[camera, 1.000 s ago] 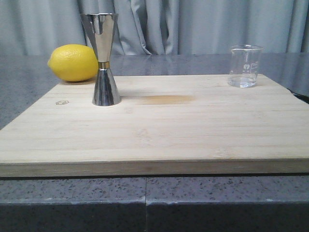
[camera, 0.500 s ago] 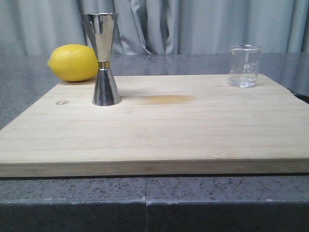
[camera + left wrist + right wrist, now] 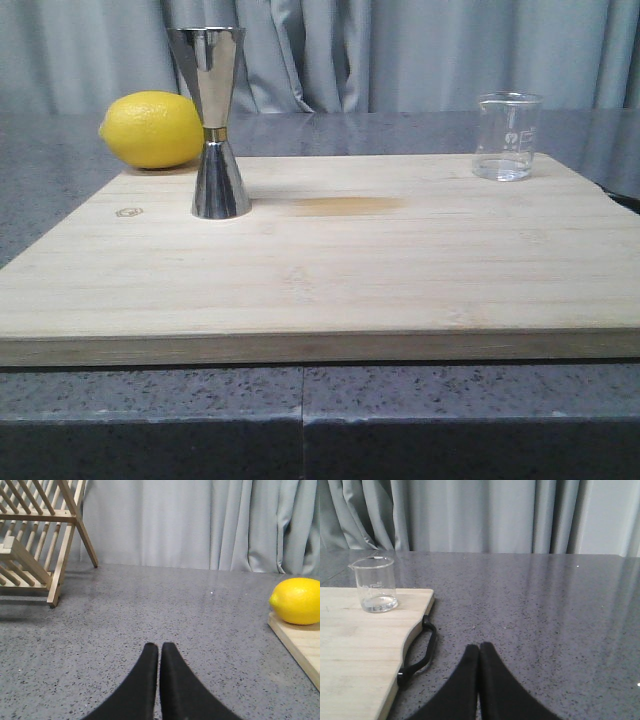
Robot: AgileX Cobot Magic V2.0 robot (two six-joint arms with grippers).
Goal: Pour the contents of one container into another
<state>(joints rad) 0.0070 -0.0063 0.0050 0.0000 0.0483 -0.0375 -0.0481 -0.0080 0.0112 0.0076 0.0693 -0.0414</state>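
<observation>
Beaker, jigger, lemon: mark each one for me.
glass beaker [image 3: 506,140], front view, on its clear side wall near the printed marks.
steel jigger [image 3: 220,185], front view, on the lower cone below the gold band.
lemon [image 3: 150,130], front view, on the middle of its yellow skin.

No legible text or labels anywhere

Yellow lemon [image 3: 152,129], speckled grey counter [image 3: 300,420]

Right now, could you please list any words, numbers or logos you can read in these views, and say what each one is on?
Nothing can be read.
Small clear glass beaker: faint white printed marks, too small and blurred to read.
Pale wooden cutting board: small stamped logo near its left edge, too small to make out.
</observation>
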